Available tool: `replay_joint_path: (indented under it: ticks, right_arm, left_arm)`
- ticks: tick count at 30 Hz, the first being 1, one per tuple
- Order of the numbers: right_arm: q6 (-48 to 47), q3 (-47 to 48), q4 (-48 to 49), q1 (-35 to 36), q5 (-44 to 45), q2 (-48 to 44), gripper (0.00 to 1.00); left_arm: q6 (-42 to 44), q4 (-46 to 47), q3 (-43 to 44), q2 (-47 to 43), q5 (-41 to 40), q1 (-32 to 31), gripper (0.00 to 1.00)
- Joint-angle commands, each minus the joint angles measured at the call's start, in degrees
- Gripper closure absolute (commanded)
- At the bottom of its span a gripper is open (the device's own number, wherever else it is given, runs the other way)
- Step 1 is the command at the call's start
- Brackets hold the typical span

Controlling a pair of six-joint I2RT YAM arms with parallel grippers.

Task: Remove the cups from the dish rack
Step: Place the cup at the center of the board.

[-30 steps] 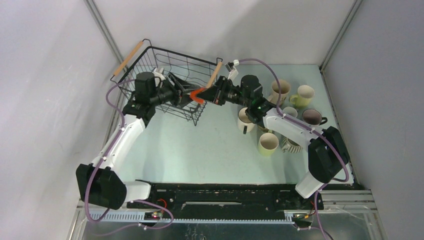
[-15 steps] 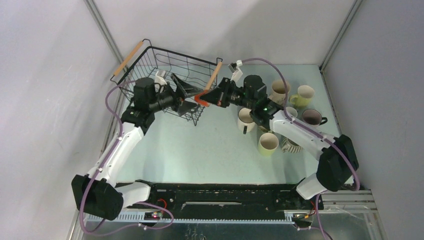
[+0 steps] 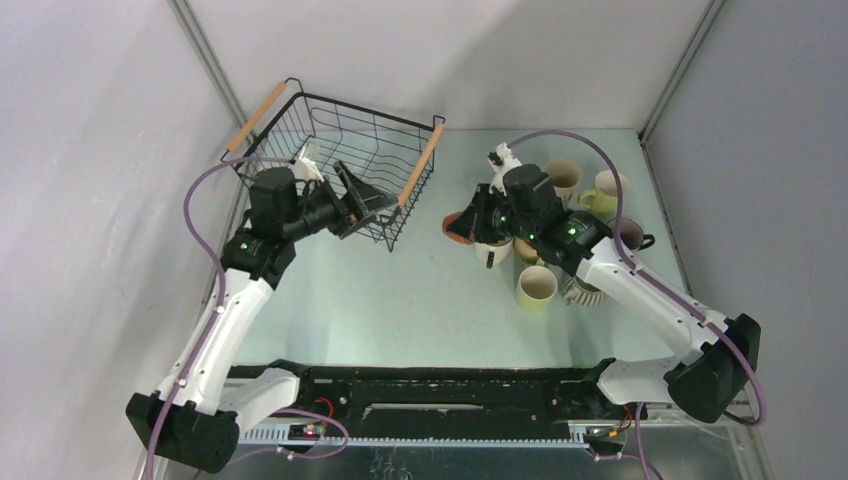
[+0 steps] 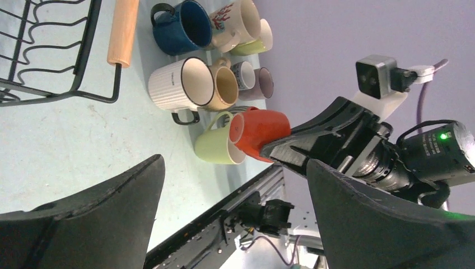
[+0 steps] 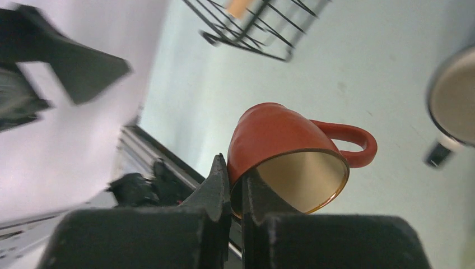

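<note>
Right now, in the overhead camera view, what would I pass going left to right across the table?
Dish rack → orange cup, held in the right gripper → pale green cup → mauve cup.

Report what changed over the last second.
The right gripper, shut on the rim of the orange cup, carried it rightward, away from the dish rack, to beside the cups already on the table. The left gripper opened wider at the rack, its arm shifting slightly left. The rack and the standing cups did not move.
</note>
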Motion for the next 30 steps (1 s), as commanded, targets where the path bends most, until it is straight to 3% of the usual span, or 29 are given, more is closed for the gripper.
replay_joint_path:
  ticks: [1,9,30]
  right_arm:
    - [-5.1,2.8,-14.8,2.7,9.0,-1.8,1.00]
    - [-5.6,2.2,-24.6,9.3,18.4,3.8,1.00]
    - [-5.9,-2.0,-23.5,10.3,25.6,23.7,1.00]
  left_arm:
    - [7.6,-4.5,5.3,-2.2,-4.4,-1.7,0.00]
    - [11.1,-7.9,7.8,-3.5,-7.8,-3.8,0.00]
    - [12.8,-9.2,6.5,-3.8,-8.5,-4.0,0.00]
